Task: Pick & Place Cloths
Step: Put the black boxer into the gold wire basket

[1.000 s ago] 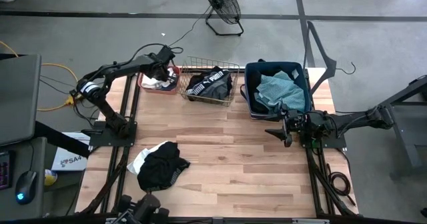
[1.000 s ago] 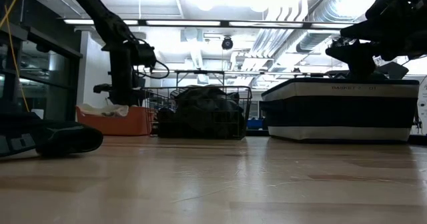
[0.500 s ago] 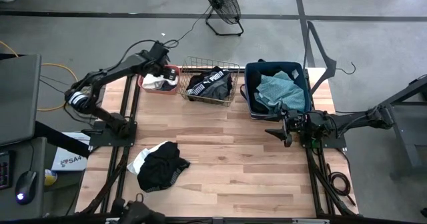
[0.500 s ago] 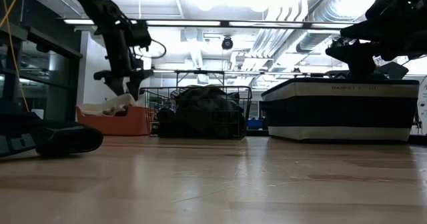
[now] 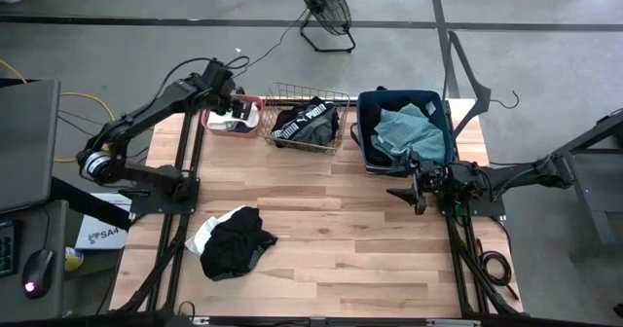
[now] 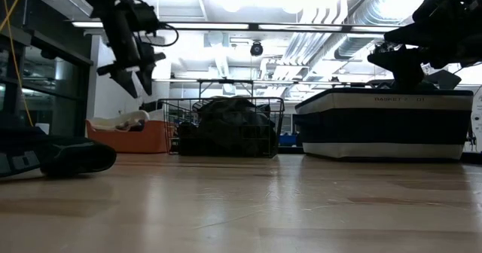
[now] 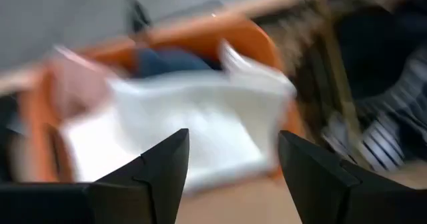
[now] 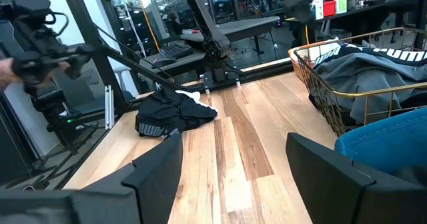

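Hovering my left gripper [image 5: 232, 101] over the coral tub [image 5: 255, 104] at upper left of the high view, fingers spread, holding nothing; a white cloth [image 7: 193, 127] lies in the tub beneath. PUMA lettering shows on the black garment [image 5: 307, 123] in the wire basket [image 5: 339, 97]. My right gripper [image 5: 413, 188] waits open and empty below the blue bin [image 5: 362, 132]. Black-and-white cloths [image 5: 232, 241] lie lower left.

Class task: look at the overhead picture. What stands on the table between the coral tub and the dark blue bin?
In the high view, a wire basket holding a black garment stands between the coral tub and the dark blue bin.
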Robot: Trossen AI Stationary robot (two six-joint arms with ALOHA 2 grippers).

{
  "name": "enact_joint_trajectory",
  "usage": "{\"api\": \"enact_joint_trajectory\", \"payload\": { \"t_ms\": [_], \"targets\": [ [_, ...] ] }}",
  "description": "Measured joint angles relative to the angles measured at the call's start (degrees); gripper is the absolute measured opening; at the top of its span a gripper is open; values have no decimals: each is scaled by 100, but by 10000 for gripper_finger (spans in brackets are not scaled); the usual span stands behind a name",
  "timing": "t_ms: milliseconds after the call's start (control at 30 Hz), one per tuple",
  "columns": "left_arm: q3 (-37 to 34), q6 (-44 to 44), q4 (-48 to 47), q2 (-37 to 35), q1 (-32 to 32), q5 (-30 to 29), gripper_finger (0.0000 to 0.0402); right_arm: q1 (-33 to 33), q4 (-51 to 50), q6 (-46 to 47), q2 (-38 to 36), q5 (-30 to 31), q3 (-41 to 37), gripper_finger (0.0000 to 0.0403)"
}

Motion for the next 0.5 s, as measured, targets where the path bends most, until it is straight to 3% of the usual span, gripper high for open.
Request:
{"api": "enact_joint_trajectory", "payload": {
  "t_ms": [167, 300, 500],
  "targets": [
    [2, 243, -1036, -408, -270, 1106, 223, 0, 0, 0, 0, -2, -2, 259],
    [2, 219, -1786, -689, -934, 1195, 223, 2, 0, 0, 0, -2, -1, 259],
    [2, -501, -2030, -850, -2570, 1187, 223, 2, 0, 0, 0, -2, -2, 259]
  ]
}}
